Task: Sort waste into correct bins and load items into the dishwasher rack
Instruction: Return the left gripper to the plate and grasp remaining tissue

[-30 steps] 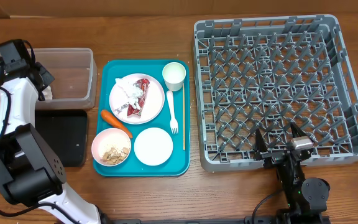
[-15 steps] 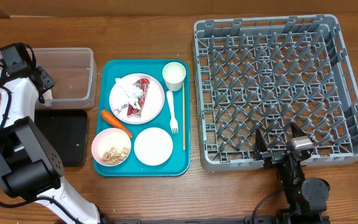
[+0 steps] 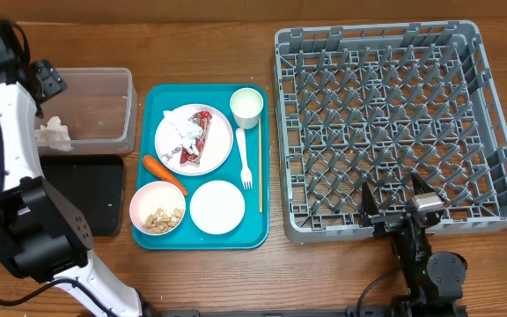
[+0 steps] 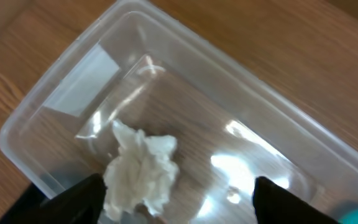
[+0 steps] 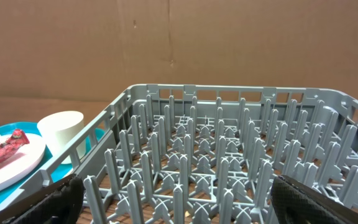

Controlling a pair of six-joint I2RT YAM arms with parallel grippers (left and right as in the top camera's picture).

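Note:
A crumpled white napkin [image 3: 53, 132] [image 4: 143, 168] lies loose inside the clear tub [image 3: 104, 84] [image 4: 272, 124]. My left gripper [image 3: 44, 81] [image 4: 179, 208] hangs open above it, nothing between its fingers. On the teal tray, a white plate [image 3: 216, 141] carries the red wrapper [image 3: 199, 141] and more white paper [image 3: 180, 132]. Beside it lie the carrot [image 3: 164, 173], a bowl with rice [image 3: 157, 209], a small white dish [image 3: 217, 208], the cup [image 3: 246, 106] [image 5: 61, 127], the fork [image 3: 245, 158] and the chopstick [image 3: 260, 167]. My right gripper [image 3: 399, 201] [image 5: 185, 208] stands open over the near edge of the grey rack [image 3: 394, 53] [image 5: 229, 99].
The black tray [image 3: 86, 189] sits just in front of the clear tub. The teal tray [image 3: 152, 114] lies between the bins and the rack. My left arm's white link [image 3: 11, 132] runs along the table's left edge. A brown cardboard wall [image 5: 166, 37] stands behind the rack.
My left gripper opened and let the napkin drop into the clear tub, then drew back toward the far left corner. The right arm has not moved.

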